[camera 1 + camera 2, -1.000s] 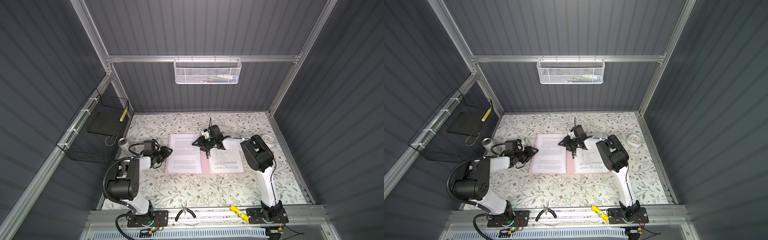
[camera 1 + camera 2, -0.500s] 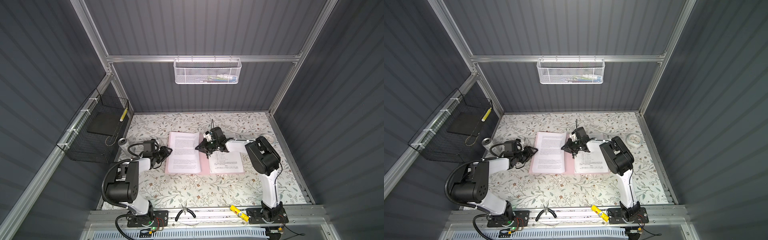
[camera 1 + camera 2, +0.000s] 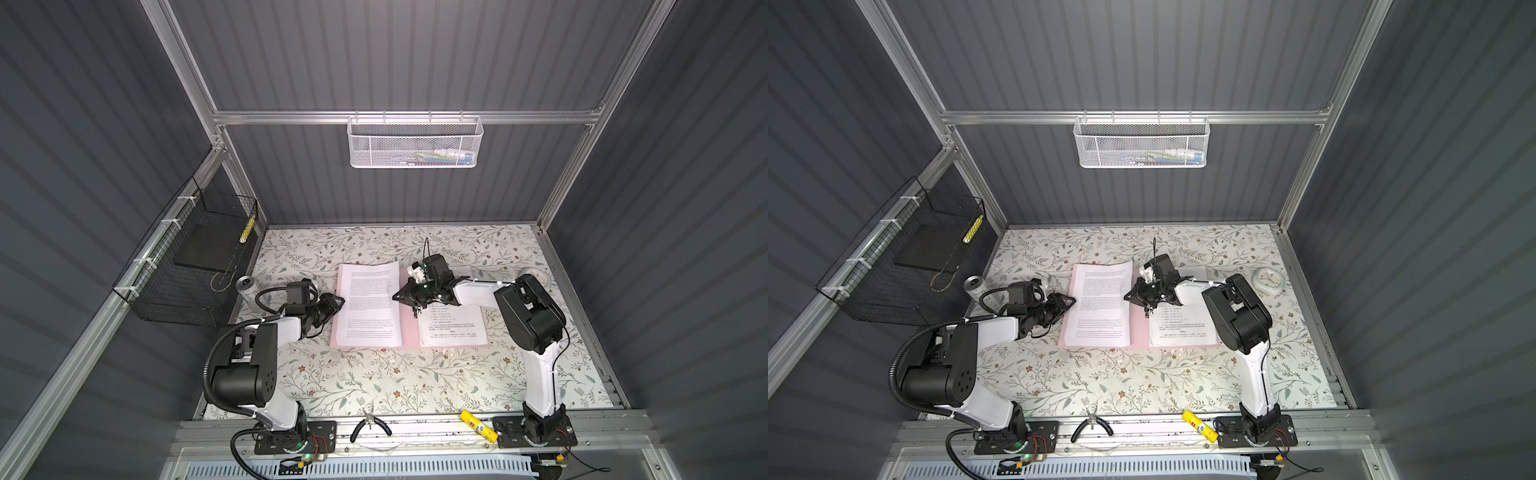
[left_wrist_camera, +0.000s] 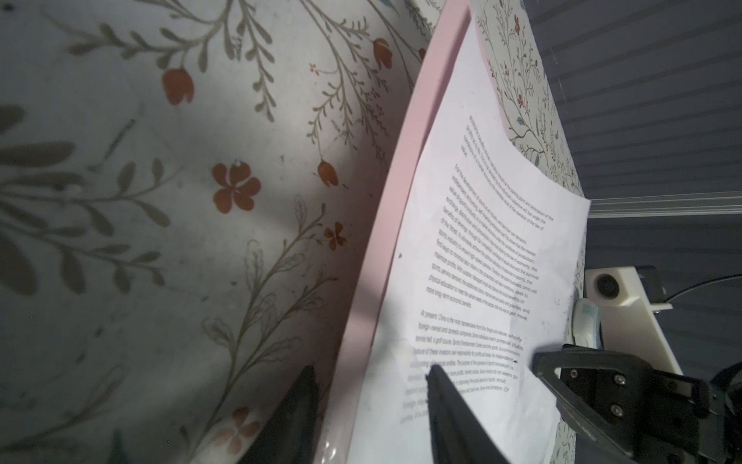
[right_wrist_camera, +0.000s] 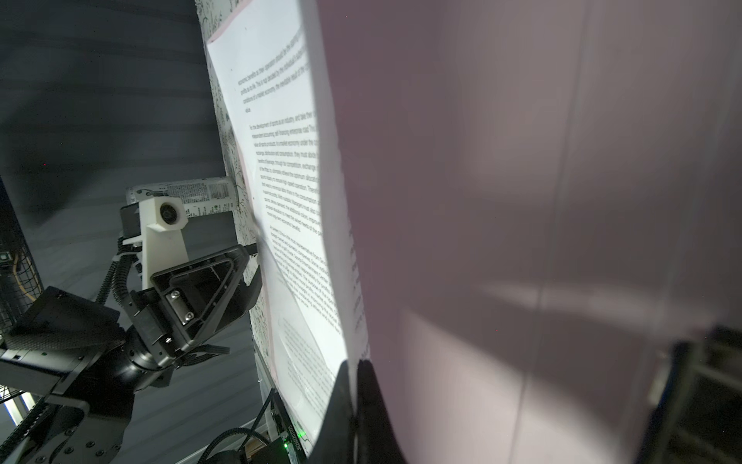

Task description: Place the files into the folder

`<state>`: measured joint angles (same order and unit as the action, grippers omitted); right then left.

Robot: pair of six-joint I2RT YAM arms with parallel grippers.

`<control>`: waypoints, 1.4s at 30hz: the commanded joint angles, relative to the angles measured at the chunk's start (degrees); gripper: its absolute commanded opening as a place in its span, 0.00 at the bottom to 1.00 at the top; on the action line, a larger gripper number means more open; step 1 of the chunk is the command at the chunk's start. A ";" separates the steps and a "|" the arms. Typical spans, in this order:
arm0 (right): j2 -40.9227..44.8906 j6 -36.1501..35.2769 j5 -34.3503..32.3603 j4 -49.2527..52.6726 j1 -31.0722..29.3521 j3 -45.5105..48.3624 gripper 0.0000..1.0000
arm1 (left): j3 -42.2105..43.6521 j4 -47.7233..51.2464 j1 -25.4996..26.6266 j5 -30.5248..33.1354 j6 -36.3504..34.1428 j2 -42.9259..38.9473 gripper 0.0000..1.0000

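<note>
The pale-pink folder (image 3: 409, 332) (image 3: 1140, 332) lies open on the floral table. One of the files (image 3: 370, 307) (image 3: 1100, 307) rests on its left half, another sheet (image 3: 451, 328) (image 3: 1183, 328) on its right half. My right gripper (image 3: 395, 297) (image 3: 1126, 297) (image 5: 353, 365) is shut on the left sheet's (image 5: 281, 160) spine-side edge, which curls up off the folder (image 5: 522, 201). My left gripper (image 3: 342, 300) (image 3: 1074, 300) (image 4: 371, 369) is open, straddling the folder's (image 4: 397, 201) outer edge, one finger over the sheet (image 4: 482, 241).
A round white clock (image 3: 1269, 279) lies at the right beyond my right arm. A can (image 3: 245, 284) stands by the left wall under a black wire basket (image 3: 195, 266). Pliers (image 3: 370, 428) and a yellow tube (image 3: 478, 426) lie on the front rail.
My right gripper has shut on the left sheet's edge, lifting it slightly, and that arm's elbow has swung to the right. The left arm has stayed put.
</note>
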<state>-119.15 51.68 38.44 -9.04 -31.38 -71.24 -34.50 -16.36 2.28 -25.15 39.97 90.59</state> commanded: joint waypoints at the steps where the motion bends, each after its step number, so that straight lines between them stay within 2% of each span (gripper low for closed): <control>1: 1.74 -2.04 -0.20 0.11 0.40 0.44 0.00 | 0.42 0.09 0.26 -0.52 0.01 -1.11 0.47; 16: 0.59 -3.00 0.19 -0.44 1.89 0.53 0.00 | 0.22 1.07 0.26 -0.34 -0.42 -1.38 0.47; 24: -2.19 -0.39 1.64 -3.94 1.15 0.01 0.00 | 0.28 1.16 0.26 0.01 -0.41 -1.64 0.47; 42: -5.17 1.22 2.25 -4.10 -0.90 -1.77 0.00 | 0.69 0.39 0.26 -0.12 -0.21 -1.11 0.48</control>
<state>-123.24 52.16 40.18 -12.64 -31.88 -71.92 -34.30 -16.16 2.28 -25.12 39.94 90.11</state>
